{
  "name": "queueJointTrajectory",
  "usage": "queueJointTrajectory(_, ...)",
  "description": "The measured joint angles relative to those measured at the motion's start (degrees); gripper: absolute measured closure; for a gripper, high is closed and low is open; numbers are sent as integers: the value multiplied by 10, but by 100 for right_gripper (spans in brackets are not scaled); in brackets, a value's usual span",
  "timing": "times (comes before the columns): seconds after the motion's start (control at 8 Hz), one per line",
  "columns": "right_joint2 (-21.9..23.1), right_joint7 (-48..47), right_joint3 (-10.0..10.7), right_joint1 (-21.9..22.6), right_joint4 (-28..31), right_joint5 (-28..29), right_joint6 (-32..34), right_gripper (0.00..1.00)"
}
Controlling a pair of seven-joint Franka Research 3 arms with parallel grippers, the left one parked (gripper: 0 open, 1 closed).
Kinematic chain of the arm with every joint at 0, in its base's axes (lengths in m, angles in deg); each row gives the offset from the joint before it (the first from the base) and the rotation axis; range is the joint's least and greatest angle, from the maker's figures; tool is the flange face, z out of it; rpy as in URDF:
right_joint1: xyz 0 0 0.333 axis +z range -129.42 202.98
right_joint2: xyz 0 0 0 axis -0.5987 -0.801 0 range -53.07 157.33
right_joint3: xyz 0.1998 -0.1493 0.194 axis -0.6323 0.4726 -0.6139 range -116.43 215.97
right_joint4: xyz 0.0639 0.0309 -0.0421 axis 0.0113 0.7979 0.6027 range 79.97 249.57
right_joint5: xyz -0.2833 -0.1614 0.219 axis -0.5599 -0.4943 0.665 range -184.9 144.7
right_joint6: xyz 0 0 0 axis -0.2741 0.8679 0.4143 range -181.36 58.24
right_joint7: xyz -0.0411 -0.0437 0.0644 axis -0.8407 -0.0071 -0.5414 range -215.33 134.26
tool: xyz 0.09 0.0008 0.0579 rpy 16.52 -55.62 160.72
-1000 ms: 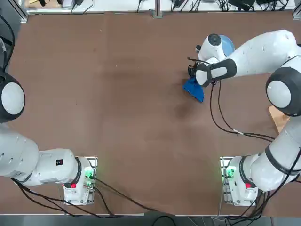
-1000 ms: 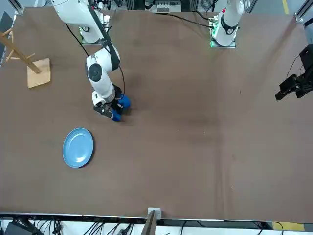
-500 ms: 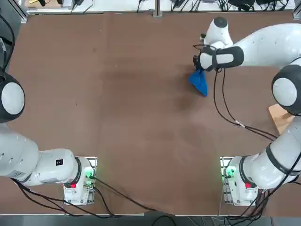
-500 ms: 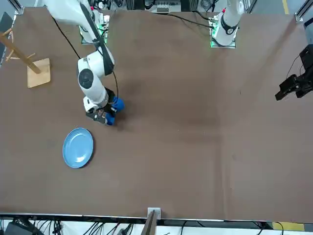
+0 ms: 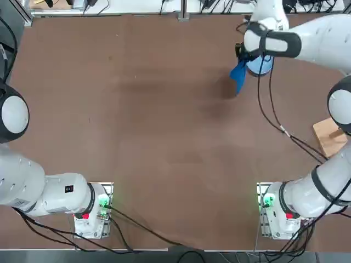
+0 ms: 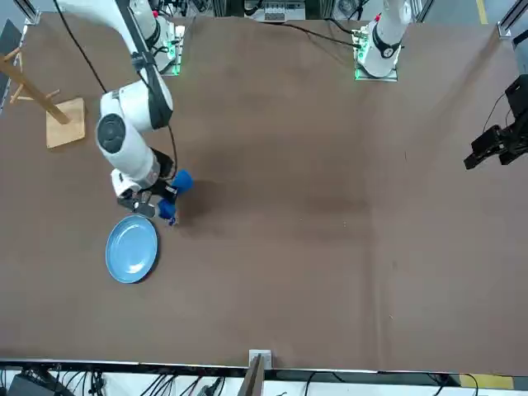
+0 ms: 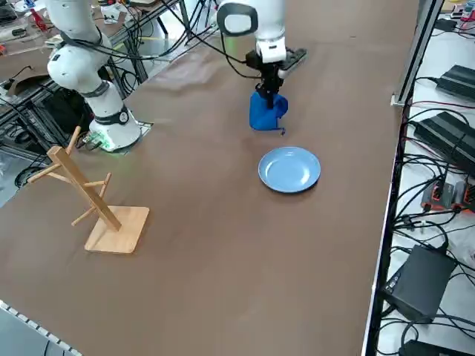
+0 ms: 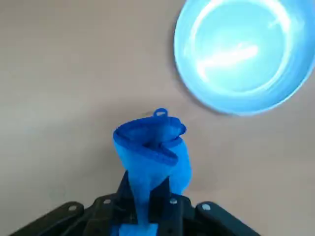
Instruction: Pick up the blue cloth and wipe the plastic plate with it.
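Observation:
The blue cloth [image 7: 266,111] hangs bunched from my right gripper [image 7: 270,89], which is shut on its top, lifted off the table. In the wrist view the cloth [image 8: 150,157] dangles from between the closed fingers of the gripper [image 8: 147,209], with the plastic plate [image 8: 244,54] just beyond it. The light blue plate [image 7: 289,169] lies flat on the brown table, a short way from the cloth. From the front, the cloth [image 6: 175,188] hangs beside the gripper [image 6: 157,196], just above the plate [image 6: 132,249]. From overhead, the arm covers part of the plate [image 5: 260,66], and the cloth [image 5: 238,76] hangs at its left edge.
A wooden peg rack [image 7: 89,196] stands on its square base at the table's right side, well away from the plate. A black device [image 6: 499,140] sits on the robot's left side of the table. Cables and power boxes lie beyond the far table edge [image 7: 386,215].
My right gripper has carried the blue cloth away from the arm bases and to the right, up to the plate's edge. The cloth now hangs clear of the table.

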Motion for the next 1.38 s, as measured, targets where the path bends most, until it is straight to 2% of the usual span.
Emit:
queueJointTrajectory(0.25,-1,62,1,-31,-92,0,80,92)
queueJointTrajectory(0.5,-7,128,1,-61,-164,0,128,92)
queueJointTrajectory(0.75,-35,173,2,-87,-190,-6,134,92)
queueJointTrajectory(1.12,-101,189,3,-115,-197,-75,104,92)
queueJointTrajectory(1.38,-122,214,4,-136,-202,-95,77,92)
